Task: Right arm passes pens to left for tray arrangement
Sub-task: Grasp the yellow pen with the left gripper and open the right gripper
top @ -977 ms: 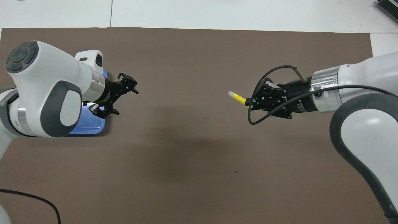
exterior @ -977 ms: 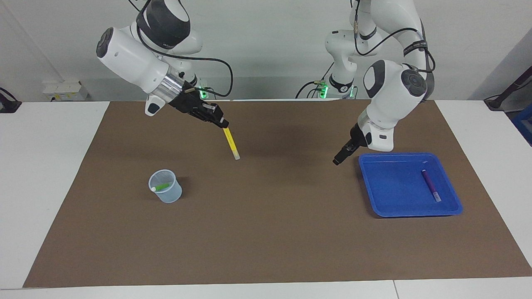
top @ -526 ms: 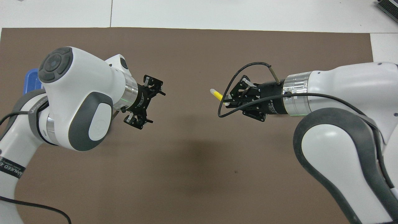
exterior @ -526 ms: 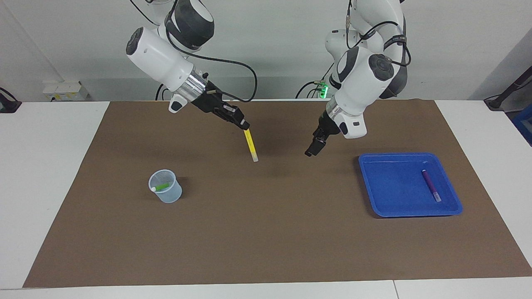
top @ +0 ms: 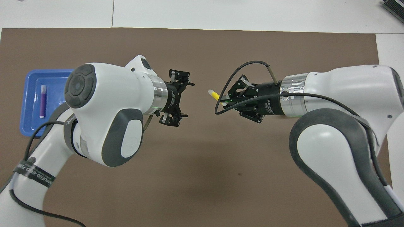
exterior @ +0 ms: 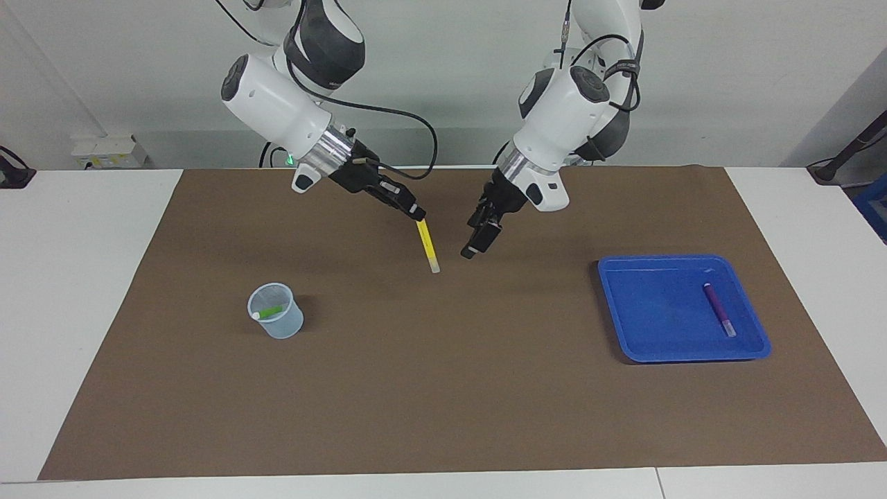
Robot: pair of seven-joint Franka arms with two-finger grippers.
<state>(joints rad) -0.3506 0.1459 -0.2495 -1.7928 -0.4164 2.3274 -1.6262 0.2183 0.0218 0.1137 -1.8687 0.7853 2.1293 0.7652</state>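
From my remote station I see a white table (exterior: 83,291) spread with a brown mat (exterior: 443,388), both arms held in the air above its middle. Off to the right gripper's (exterior: 418,215) side, a small translucent cup (exterior: 276,311) stands on the mat with a green pen (exterior: 269,312) inside. Off to the left gripper's (exterior: 472,247) side rests a blue tray (exterior: 644,312) holding a purple pen (exterior: 719,309).
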